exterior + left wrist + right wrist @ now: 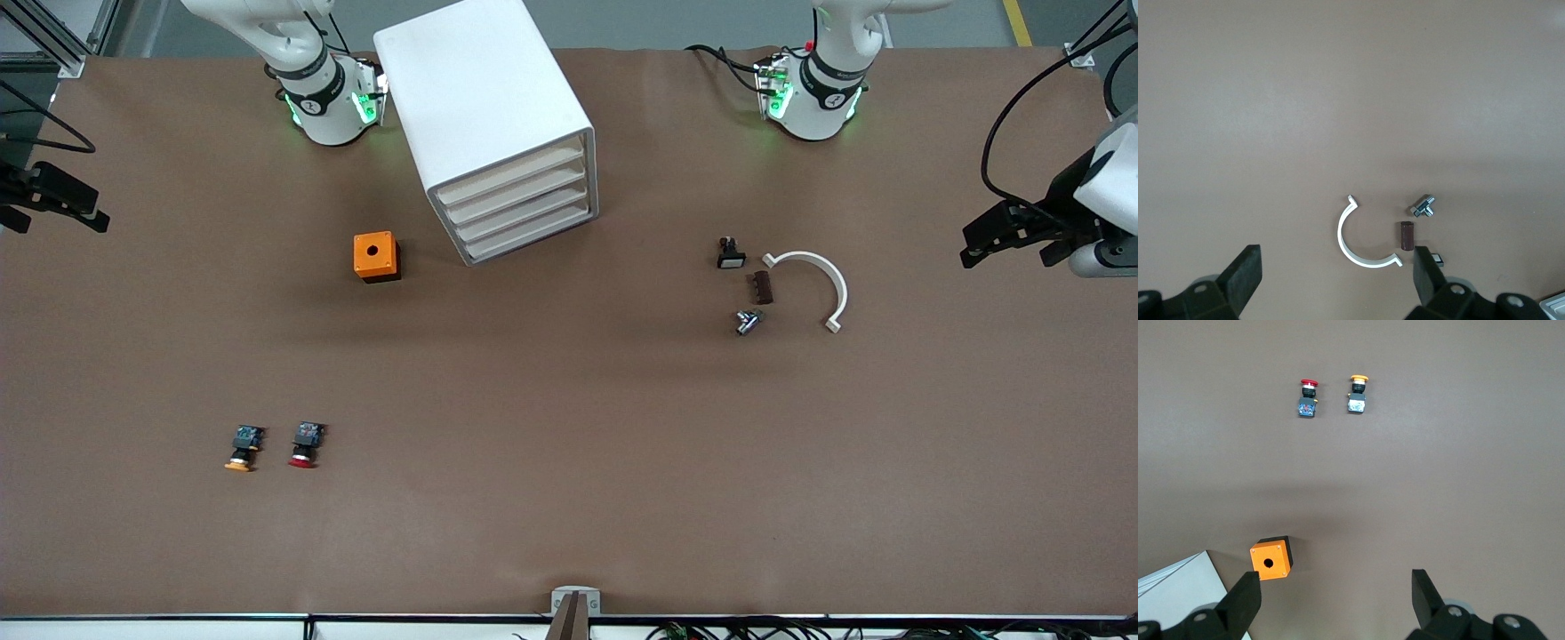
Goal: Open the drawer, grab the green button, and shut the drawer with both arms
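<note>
The white cabinet (484, 98) stands between the two arm bases, and all of its cream-fronted drawers (520, 200) are shut. No green-capped button shows in any view. My left gripper (973, 249) hangs open and empty over the left arm's end of the table; in the left wrist view the open left gripper (1337, 273) looks down on a white half ring (1361, 250). My right gripper (53, 209) hangs open and empty over the right arm's end. In the right wrist view the right gripper (1336, 587) is above bare table beside the orange cube (1270, 559).
An orange cube with a hole (376, 256) sits beside the cabinet. An orange-capped button (242, 449) and a red-capped one (306, 444) lie nearer the front camera. Toward the left arm's end lie a white half ring (813, 284) and three small parts (760, 287).
</note>
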`<state>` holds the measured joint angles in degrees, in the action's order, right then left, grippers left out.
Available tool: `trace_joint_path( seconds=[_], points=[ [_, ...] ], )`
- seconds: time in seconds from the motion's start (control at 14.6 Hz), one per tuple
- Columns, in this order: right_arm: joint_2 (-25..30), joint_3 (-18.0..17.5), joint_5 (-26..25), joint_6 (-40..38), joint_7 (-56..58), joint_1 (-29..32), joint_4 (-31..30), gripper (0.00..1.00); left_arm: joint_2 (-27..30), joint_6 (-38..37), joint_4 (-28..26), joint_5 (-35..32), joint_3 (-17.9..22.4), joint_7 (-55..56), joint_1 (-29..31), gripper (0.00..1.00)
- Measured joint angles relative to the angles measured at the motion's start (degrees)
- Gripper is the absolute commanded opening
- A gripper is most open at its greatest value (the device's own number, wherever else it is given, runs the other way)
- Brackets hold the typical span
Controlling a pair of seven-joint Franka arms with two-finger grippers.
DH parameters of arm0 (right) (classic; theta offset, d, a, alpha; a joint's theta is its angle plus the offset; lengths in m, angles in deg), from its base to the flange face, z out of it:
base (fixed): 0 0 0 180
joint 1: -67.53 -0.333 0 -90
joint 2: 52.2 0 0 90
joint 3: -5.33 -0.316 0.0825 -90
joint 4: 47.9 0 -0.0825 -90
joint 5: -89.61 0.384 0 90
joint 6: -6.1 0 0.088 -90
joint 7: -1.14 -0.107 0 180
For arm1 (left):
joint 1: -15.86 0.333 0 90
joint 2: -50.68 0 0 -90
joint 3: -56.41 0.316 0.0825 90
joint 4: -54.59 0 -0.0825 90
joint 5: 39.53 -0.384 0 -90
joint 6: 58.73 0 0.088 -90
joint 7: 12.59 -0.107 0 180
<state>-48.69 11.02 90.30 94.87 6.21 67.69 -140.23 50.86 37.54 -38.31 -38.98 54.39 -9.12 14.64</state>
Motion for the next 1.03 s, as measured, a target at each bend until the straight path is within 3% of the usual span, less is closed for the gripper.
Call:
trace_joint_path(
  seconds=[0.62, 1.03],
  points=[
    [0.0, 0.02, 0.01, -0.07, 0.0, 0.0, -0.01, 1.0, -1.92, -0.27, -0.1, 0.0, 0.23, 0.0, 1.25, 1.0],
    [0.0, 0.04, 0.01, -0.21, 0.0, 0.0, -0.07, 1.0, -9.45, -0.41, -0.26, 0.0, 0.31, 0.0, 1.97, 1.0]
  ],
)
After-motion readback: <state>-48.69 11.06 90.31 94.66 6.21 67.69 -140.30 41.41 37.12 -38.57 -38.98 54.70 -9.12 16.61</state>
